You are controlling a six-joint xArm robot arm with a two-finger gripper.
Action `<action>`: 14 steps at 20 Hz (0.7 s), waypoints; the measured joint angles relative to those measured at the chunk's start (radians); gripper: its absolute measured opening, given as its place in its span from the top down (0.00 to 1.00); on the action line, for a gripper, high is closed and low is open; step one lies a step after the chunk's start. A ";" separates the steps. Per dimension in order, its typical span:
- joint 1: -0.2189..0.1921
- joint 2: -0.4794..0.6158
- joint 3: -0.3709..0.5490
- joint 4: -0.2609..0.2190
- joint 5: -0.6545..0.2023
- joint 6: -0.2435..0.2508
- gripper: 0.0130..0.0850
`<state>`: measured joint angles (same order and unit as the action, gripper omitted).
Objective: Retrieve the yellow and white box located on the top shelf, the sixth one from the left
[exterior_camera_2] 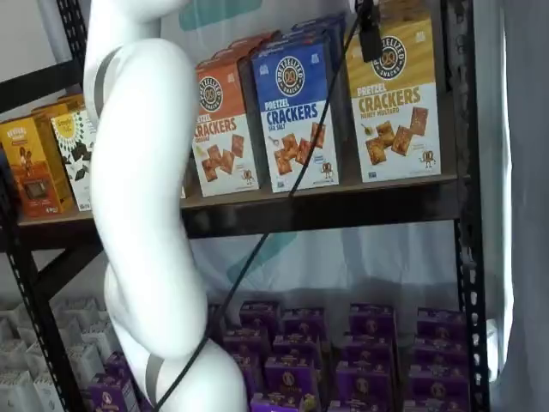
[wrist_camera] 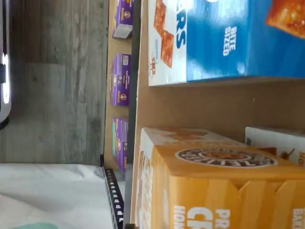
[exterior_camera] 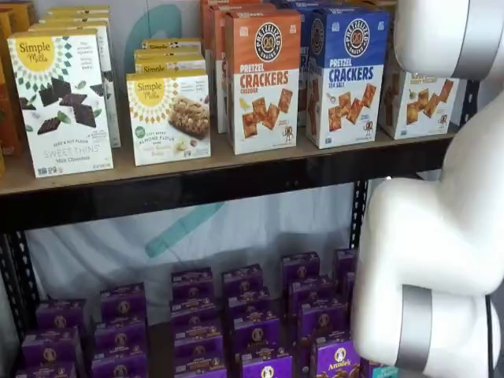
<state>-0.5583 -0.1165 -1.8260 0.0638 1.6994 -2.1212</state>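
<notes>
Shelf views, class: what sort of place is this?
Probably a mock shop or test rig: cracker cartons faced in rows on the top shelf, purple boxes below, and a white robot arm.

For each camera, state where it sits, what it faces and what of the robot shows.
Wrist view: on the arm, picture turned sideways, close on the yellow and white box beside the blue carton; no fingers show.
Shelf view: frontal to the top shelf; white arm.
Shelf view: oblique; arm, one black finger.
Shared: both shelf views show that yellow box.
</notes>
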 joint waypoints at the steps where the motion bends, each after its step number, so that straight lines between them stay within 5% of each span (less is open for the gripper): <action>1: 0.000 0.002 -0.003 -0.003 0.003 0.000 0.11; 9: -0.001 -0.002 0.000 -0.013 0.000 -0.006 0.11; 11: -0.002 -0.002 -0.002 -0.015 0.003 -0.006 0.22; 14: 0.000 -0.004 0.000 -0.021 0.003 -0.006 0.22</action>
<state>-0.5583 -0.1203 -1.8260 0.0426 1.7028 -2.1277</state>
